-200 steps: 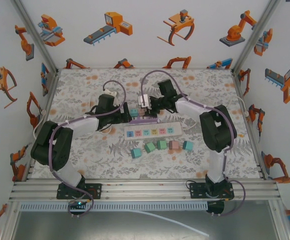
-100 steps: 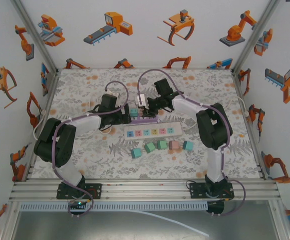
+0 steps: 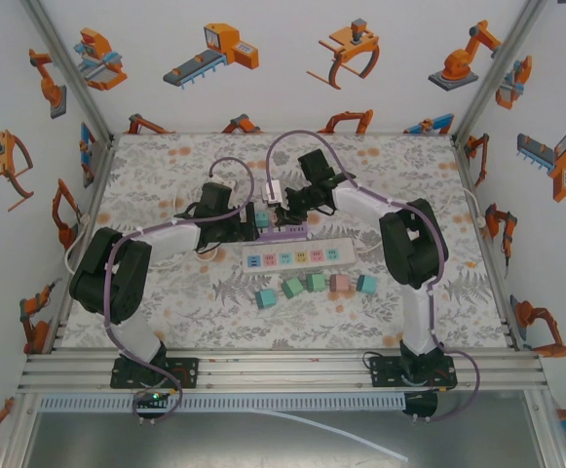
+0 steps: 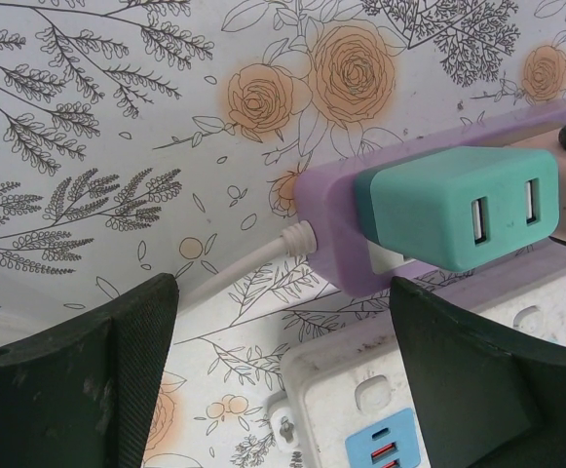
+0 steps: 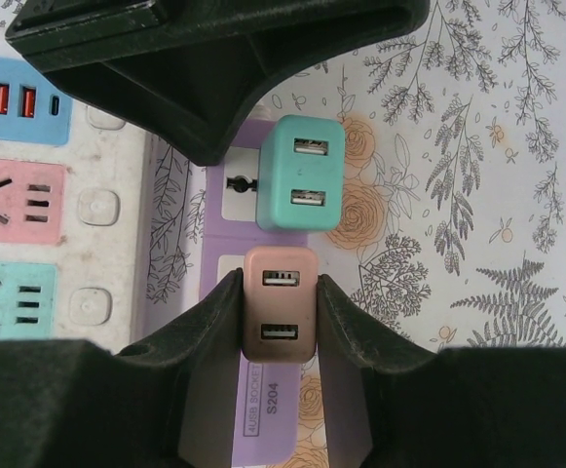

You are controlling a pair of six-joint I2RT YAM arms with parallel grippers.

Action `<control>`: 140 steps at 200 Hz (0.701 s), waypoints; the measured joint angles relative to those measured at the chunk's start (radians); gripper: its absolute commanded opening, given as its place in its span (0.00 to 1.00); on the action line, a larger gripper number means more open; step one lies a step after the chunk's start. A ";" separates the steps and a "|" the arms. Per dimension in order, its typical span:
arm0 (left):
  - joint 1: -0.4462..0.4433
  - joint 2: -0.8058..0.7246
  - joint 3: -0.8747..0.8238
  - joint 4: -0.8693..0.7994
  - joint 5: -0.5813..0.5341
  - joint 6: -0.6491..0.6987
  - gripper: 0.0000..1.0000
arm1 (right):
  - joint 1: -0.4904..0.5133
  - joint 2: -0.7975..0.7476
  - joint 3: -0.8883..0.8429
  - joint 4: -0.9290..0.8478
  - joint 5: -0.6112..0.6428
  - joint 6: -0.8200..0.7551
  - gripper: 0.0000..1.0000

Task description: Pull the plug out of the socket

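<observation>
Pink plug (image 5: 280,312) sits in the purple socket strip (image 5: 281,441) at lower centre of the right wrist view, with the right gripper (image 5: 278,288) clamped on its sides. The left gripper (image 4: 278,322) has its fingers apart around the strip's end by the teal plug (image 4: 458,210). Both arms have edged inward since a second ago.

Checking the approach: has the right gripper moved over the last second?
Yes. Seen from above, the right gripper, jaws shut on the pink plug, has shifted slightly left and farther back, judged against the white power strip.

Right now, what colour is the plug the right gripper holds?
Pink plug, clearest in right wrist view.
</observation>
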 measured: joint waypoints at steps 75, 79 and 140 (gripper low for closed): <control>0.002 0.005 0.000 0.041 0.002 -0.015 0.82 | 0.000 0.007 0.011 -0.022 -0.021 0.000 0.22; 0.002 0.008 0.001 0.040 0.003 -0.016 0.82 | 0.000 0.007 0.011 -0.022 -0.021 0.000 0.22; 0.000 0.037 0.030 0.025 0.015 -0.022 0.81 | -0.005 0.007 0.011 -0.021 -0.029 0.013 0.21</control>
